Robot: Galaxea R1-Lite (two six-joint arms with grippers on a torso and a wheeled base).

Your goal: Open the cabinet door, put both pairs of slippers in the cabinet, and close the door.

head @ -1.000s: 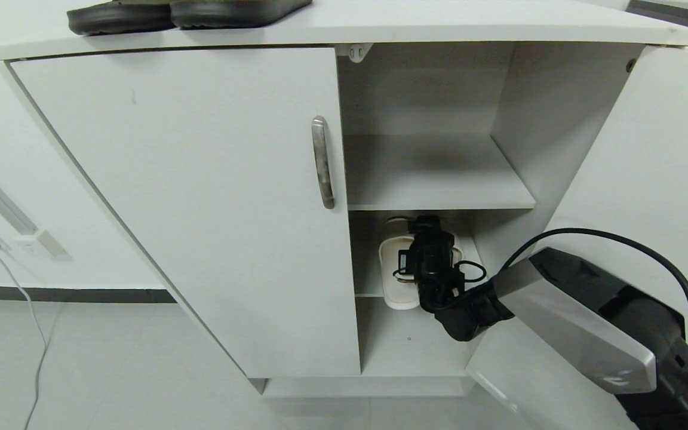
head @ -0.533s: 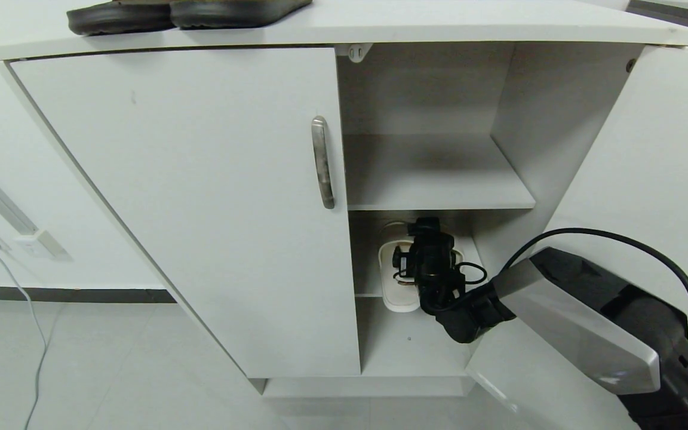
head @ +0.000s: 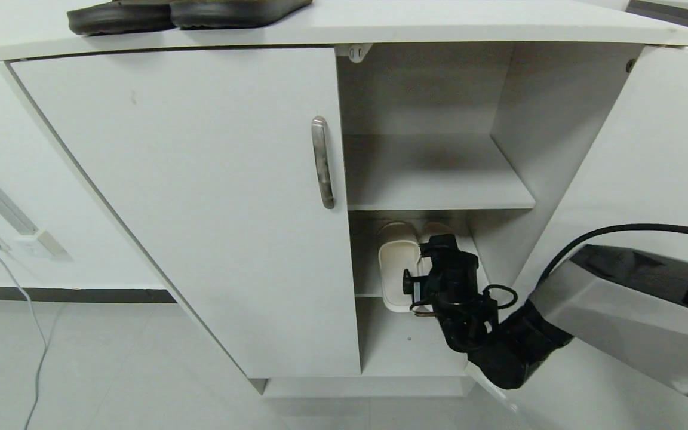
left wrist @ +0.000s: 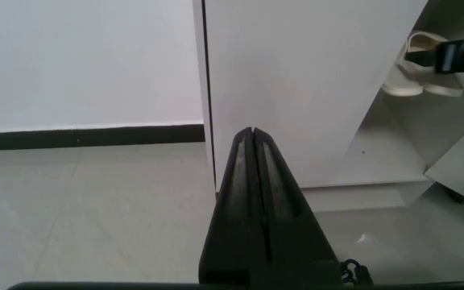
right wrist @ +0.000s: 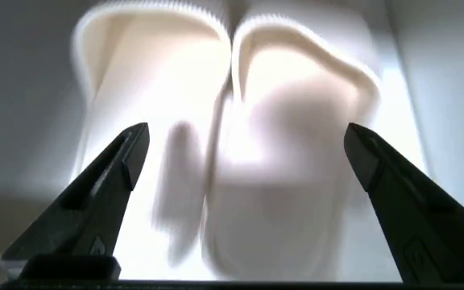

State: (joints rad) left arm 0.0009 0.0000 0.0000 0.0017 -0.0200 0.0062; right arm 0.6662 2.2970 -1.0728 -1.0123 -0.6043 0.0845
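White slippers point(head: 398, 269) sit on the cabinet's point(head: 171, 197) lower shelf point(head: 371, 295); my right claw point(head: 439, 245) has backed out since a second ago. Black slippers point(head: 183, 13) on top come next, I judge. Left claw point(left wrist: 253, 141) is closed, empty. Right claw gapes wide, empty, facing the white pair.

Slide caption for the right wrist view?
Open right gripper faces white slippers lying side by side inside the cabinet.

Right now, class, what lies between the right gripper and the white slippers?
Nothing: the right wrist view shows the open right gripper facing the white slippers with only bare space between.
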